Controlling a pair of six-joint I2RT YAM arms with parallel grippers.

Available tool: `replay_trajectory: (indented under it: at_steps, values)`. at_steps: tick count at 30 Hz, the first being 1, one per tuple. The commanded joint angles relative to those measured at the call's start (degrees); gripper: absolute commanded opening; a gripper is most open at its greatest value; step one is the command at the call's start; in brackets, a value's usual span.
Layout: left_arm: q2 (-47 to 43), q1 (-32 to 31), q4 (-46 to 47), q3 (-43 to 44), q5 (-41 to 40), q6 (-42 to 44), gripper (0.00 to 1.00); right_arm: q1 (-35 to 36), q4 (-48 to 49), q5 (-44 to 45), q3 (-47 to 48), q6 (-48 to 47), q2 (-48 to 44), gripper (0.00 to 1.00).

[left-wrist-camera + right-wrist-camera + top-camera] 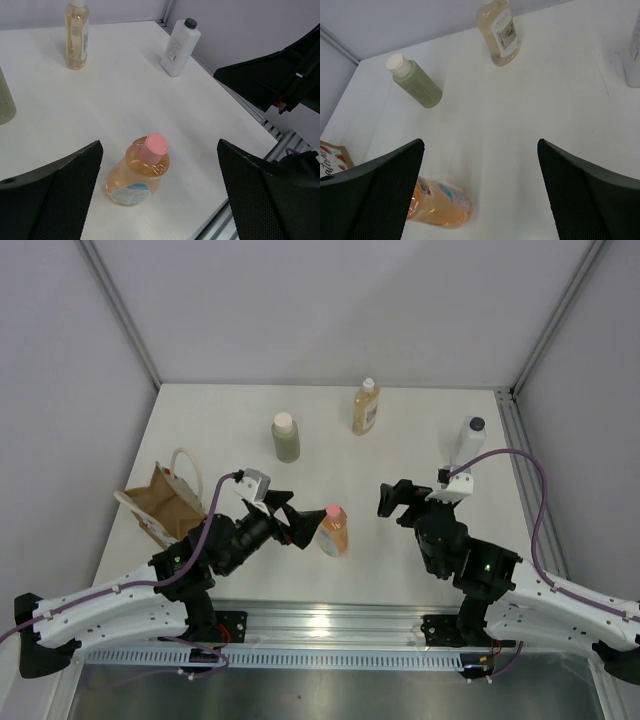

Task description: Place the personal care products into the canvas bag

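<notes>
Nearest, over the front of the table [400,450]: left gripper [303,510] spread wide, grasping nothing, aimed at the orange bottle with pink cap [334,530], upright just ahead of its fingers. Right gripper [392,502] likewise released and empty, apart from that bottle. Farther back, all upright: olive-green bottle [286,437], amber bottle [366,408], white bottle [470,440] near the right edge. At the left, beside the left arm, canvas bag [165,502], mouth open upward.

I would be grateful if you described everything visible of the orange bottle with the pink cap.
The orange bottle is small and of translucent plastic, with orange liquid inside, a round pink cap and a pale label low on its body. It appears to stand upright on the white table, towards the near edge. The open left gripper has its two fingers short of it, and neither touches it.
</notes>
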Motion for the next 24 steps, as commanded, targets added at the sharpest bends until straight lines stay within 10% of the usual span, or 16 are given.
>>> replay_trajectory:
  at_steps: [1, 24]
  values:
    - [-0.03, 0.22, 0.71, 1.02, 0.68, -0.12, 0.99, -0.29, 0.52, 3.18, 0.58, 2.2, -0.57, 0.99]
    - [15.79, -1.89, -3.33, 5.33, -3.45, -8.03, 0.96, -0.37, 5.97, -4.55, -2.32, -5.36, -5.14, 0.99]
